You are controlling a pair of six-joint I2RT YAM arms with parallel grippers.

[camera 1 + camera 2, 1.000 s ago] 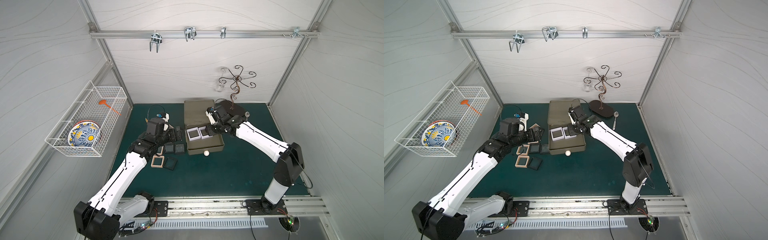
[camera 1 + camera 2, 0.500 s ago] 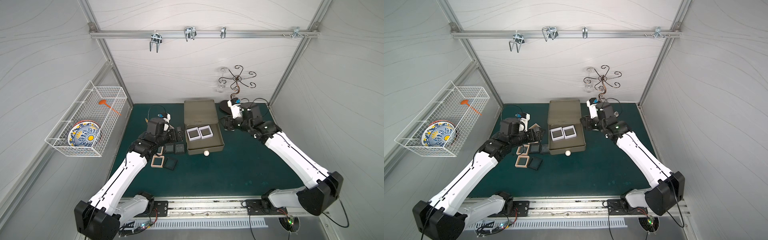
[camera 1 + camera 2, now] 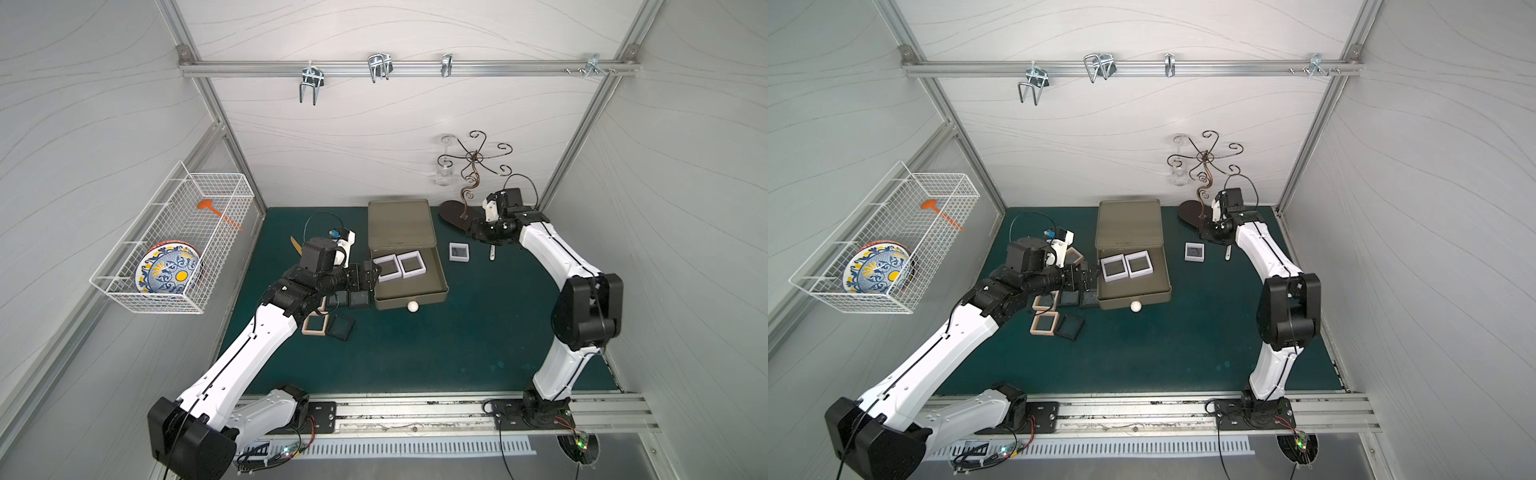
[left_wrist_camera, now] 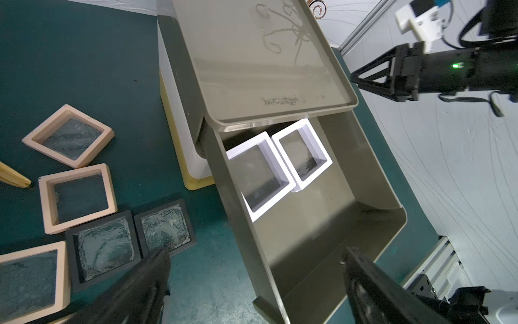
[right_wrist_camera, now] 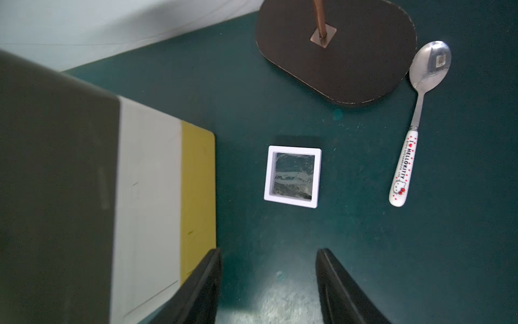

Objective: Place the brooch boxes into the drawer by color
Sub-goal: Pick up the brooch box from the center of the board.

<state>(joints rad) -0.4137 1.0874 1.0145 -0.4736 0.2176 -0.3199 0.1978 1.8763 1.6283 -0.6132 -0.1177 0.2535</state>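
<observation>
2 white boxes (image 3: 409,266) in drawer (image 3: 415,287), 1 outside; left gripper (image 4: 255,252), right gripper (image 5: 269,251) apart.

Three-tier plastic drawer chest (image 5: 84,182): olive-grey, white, yellow. White-framed square window box (image 5: 292,176), beige-framed box (image 4: 78,197), black-framed box (image 4: 102,249). Table (image 5: 364,252) dark teal. Metal spoon (image 5: 403,165): white handle, red dots.

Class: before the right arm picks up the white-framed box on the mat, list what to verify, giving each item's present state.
1. Right end effector open and empty: ok.
2. White-framed square box with clear window flat on green mat, nothing touching: ok.
3. White-handled metal spoon apart from that box: ok.
4. Olive-grey plastic top drawer pulled out, bare floor beside two white-framed boxes: ok.
5. Left end effector clear of drawer: cannot tell; it hangs open at the drawer's wall.
</observation>
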